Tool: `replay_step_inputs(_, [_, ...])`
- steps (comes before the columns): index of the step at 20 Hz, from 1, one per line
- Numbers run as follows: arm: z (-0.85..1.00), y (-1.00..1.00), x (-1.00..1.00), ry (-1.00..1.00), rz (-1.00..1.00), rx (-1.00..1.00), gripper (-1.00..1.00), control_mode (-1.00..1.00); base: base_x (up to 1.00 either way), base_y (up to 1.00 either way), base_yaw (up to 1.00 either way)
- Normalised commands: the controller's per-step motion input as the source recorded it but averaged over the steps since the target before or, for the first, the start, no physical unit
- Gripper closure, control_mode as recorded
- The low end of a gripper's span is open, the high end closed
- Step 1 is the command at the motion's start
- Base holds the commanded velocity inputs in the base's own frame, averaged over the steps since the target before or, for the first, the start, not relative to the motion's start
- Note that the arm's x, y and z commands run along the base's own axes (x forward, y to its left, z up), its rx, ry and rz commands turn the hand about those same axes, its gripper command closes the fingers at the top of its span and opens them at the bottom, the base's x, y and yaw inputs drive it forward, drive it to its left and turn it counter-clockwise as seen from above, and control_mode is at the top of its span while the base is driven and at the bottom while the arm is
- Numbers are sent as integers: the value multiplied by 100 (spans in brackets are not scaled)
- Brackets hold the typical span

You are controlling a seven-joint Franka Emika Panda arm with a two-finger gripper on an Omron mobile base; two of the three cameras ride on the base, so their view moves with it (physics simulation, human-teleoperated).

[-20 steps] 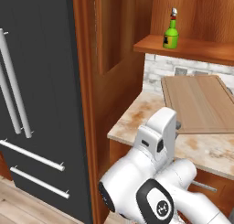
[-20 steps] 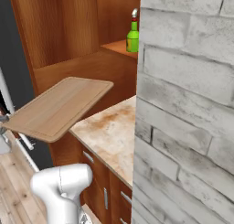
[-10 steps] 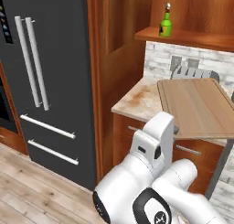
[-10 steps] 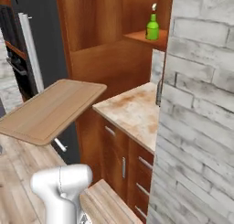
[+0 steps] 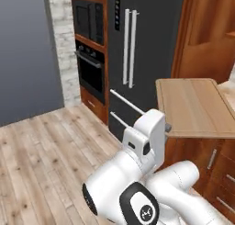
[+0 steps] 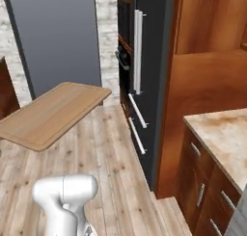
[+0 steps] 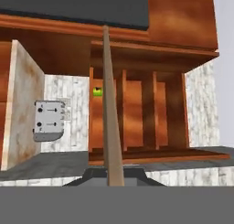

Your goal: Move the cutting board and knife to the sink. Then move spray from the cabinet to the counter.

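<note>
Left base view: the flat light-wood cutting board (image 5: 193,107), rounded at its corners, hangs level in the air, clamped edge-on in the clenched pincer (image 7: 114,175). Behind the board stands a dark refrigerator (image 5: 142,45) with long silver handles; right of it, the mottled beige bench (image 6: 224,138).

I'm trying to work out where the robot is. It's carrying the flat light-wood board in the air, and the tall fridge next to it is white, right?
Nearly right. The flat light-wood cutting board is held up in the air, but the tall fridge is dark grey, almost black, with long silver bar handles, not white. The left base view shows this plainly.
</note>
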Motion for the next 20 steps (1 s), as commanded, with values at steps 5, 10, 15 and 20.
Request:
replay_step_inputs(5, [0,0,0,0,0,0,100,100,0,3,100])
replay_step_inputs(10, [0,0,0,0,0,0,100,100,0,0,100])
replay_step_inputs(15, [0,0,0,0,0,0,100,100,1,-3,98])
replay_step_inputs(20, [0,0,0,0,0,0,100,100,23,-29,79])
